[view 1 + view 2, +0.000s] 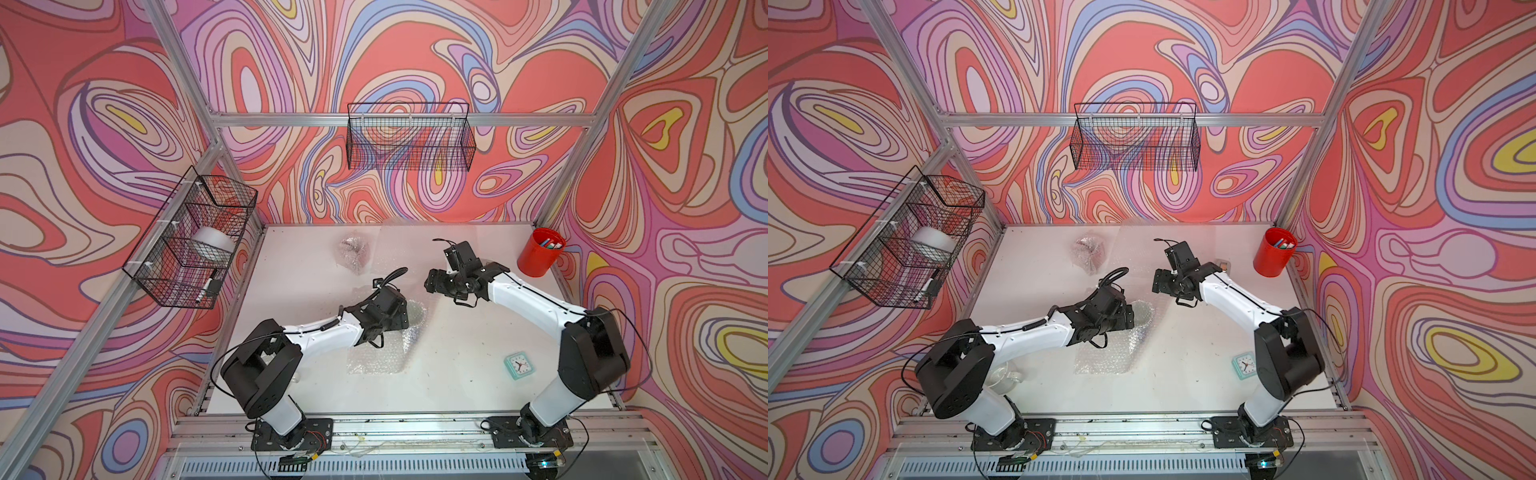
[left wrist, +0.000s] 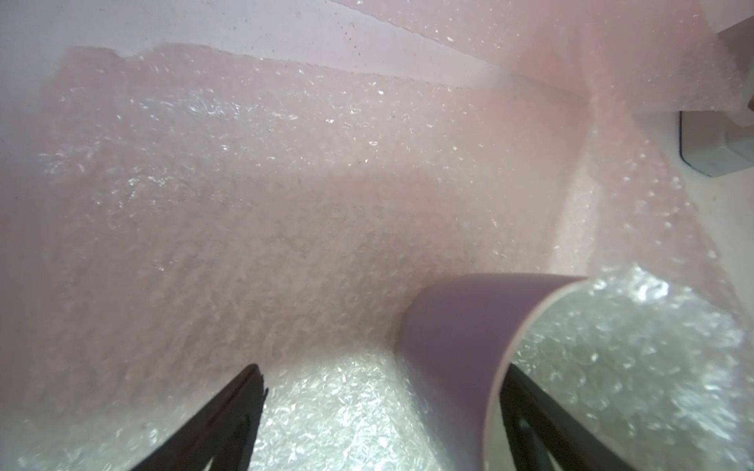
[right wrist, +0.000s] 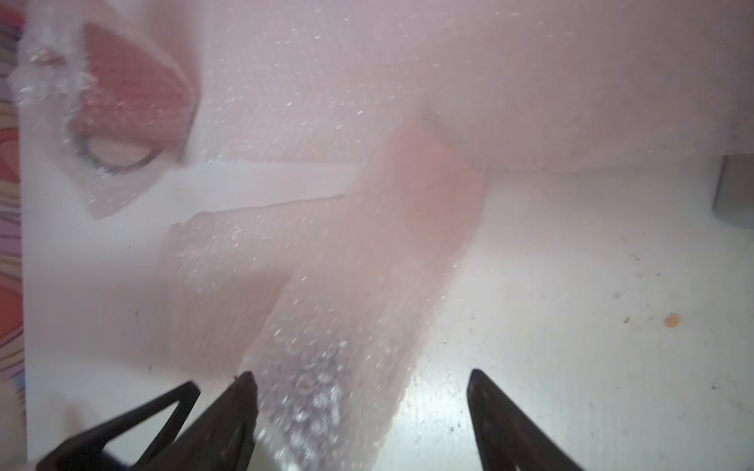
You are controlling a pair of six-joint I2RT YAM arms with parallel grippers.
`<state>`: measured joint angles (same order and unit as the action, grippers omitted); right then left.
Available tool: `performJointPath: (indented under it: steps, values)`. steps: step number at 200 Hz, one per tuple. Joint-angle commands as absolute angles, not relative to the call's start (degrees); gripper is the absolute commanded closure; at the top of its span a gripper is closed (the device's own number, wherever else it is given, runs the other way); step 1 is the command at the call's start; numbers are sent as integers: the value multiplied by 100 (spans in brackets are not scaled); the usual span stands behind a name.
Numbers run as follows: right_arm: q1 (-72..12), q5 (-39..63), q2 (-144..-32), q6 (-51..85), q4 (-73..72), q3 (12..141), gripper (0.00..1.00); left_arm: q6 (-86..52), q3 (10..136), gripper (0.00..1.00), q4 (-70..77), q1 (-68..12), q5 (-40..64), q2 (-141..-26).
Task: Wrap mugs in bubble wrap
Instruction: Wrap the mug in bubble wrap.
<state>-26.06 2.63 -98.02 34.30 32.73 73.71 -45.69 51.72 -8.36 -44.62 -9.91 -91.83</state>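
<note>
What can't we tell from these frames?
- White mug: handle unseen; cut off by the bottom edge in the left wrist view, largely under the left arm in both top views.
- Glass mug: mostly behind the left arm in a top view.
- Red mug: blurred under bubble wrap in the right wrist view; how fully covered, unclear.
- Pen cup contents: too small.

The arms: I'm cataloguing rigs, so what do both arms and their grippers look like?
Both the left arm and right arm have white tubular links, bulky black joint housings and black base plates, with thin black cables looping alongside. The left gripper and right gripper have black, tapering, pointed fingers with open triangular cut-outs.
</note>
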Motion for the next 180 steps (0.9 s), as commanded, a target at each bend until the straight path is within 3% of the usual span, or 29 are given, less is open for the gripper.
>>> performJointPath:
  steps: [1, 60, 99, 136, 180]
  values:
    - [-2488, 38, -10411, 3355, 3613, 7922, 15, -4605, 5336, 8, -1025, -4430, -1000, -9306]
    - [-2439, -397, -12133, 3020, 4561, 9835, 14, -4579, 5431, 8, -1200, -4430, -989, -9312]
    - [-2438, -687, -12964, 2759, 5182, 10914, 22, -4570, 5458, 7, -1266, -4421, -994, -9282]
    - [-2432, -528, -13301, 2682, 5386, 11424, 42, -4559, 5510, 6, -1301, -4425, -993, -9290]
    - [-2434, -514, -13184, 2689, 5341, 11442, 79, -4536, 5637, 4, -1268, -4364, -884, -9334]
